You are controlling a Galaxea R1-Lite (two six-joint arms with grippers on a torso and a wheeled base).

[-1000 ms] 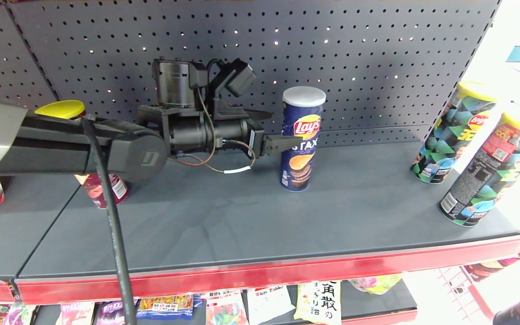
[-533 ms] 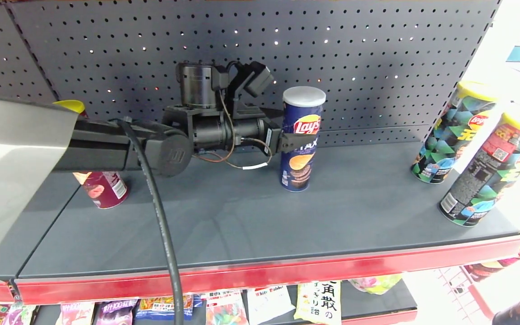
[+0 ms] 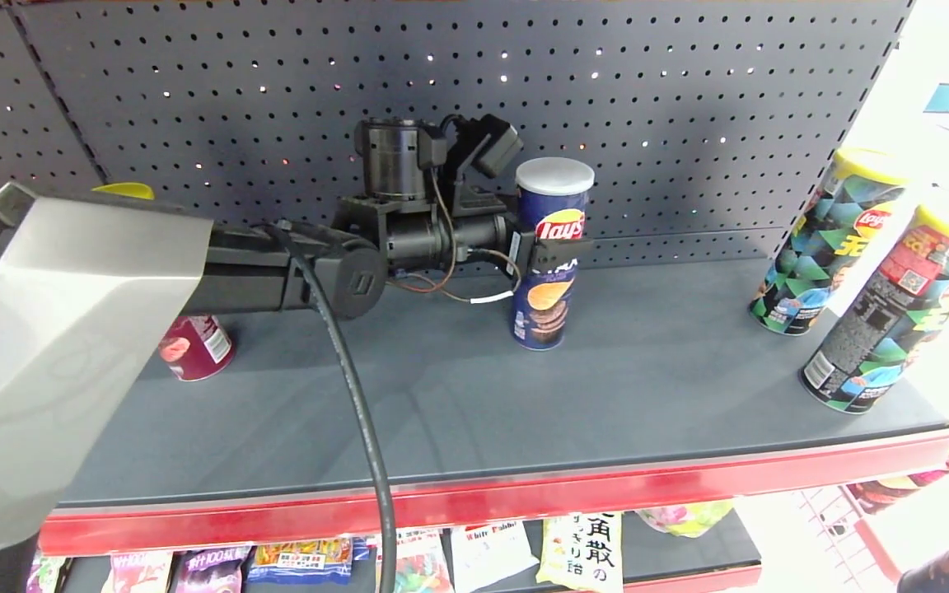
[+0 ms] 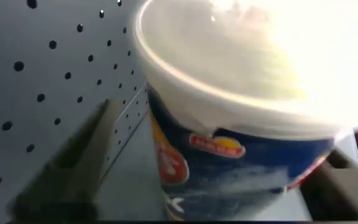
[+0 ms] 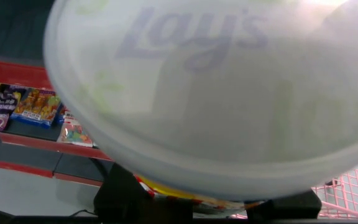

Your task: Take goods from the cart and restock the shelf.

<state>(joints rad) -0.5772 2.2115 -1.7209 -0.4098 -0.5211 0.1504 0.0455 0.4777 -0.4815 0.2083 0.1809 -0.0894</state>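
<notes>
Left hand (image 3: 558,245) spread around blue lidded can (image 3: 554,206), right hand (image 5: 204,205) pinching clear-lidded can (image 5: 216,93)

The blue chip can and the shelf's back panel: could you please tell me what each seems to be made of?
Blue chip can: probably a cardboard tube in a glossy printed wrap, judging by its sheen; its lid looks like translucent white plastic. Back panel: likely matt grey painted metal, punched with regular holes.

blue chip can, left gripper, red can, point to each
blue chip can (image 3: 542,315): head view, lower label
left gripper (image 3: 562,249): head view, midway between its fingertips
red can (image 3: 194,350): head view, lower side
</notes>
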